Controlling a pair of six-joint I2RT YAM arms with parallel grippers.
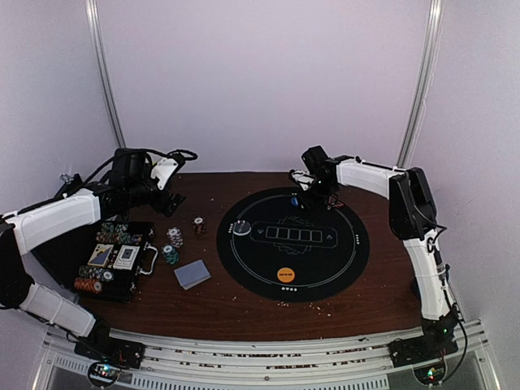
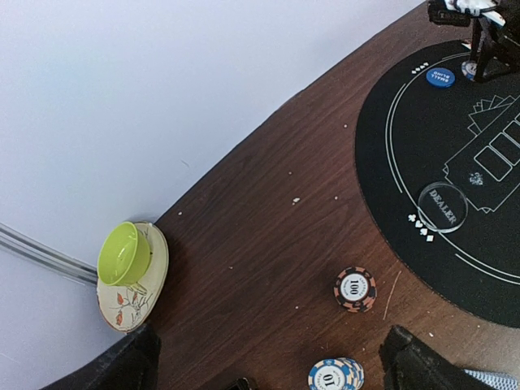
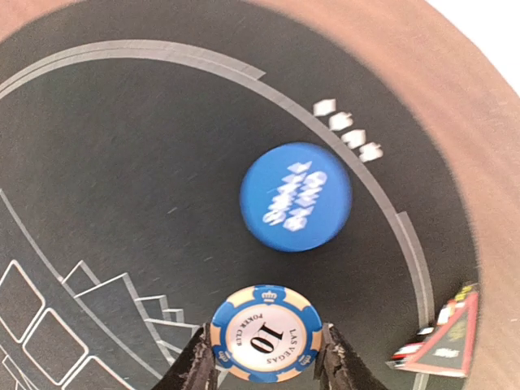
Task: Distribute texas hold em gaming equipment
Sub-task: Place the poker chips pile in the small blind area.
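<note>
My right gripper (image 3: pixel 264 348) is shut on a stack of blue and cream "10" poker chips (image 3: pixel 264 331), just above the far edge of the round black mat (image 1: pixel 341 260). A blue button disc (image 3: pixel 296 196) lies flat on the mat just beyond the chips. My left gripper (image 2: pixel 268 378) is open and empty above the brown table, with an orange and black "100" chip stack (image 2: pixel 355 289) and a blue "10" chip stack (image 2: pixel 335 375) below it. A clear dealer button (image 2: pixel 442 206) and an orange button (image 1: pixel 285 275) rest on the mat. A grey-blue card deck (image 1: pixel 192 274) lies left of the mat.
The open black chip case (image 1: pixel 118 260) with chips and cards sits at the left, with a teal chip stack (image 1: pixel 169 254) beside it. A green cup on a patterned saucer (image 2: pixel 126 253) stands at the table's far left edge. A red and black object (image 3: pixel 443 337) shows near the mat's rim.
</note>
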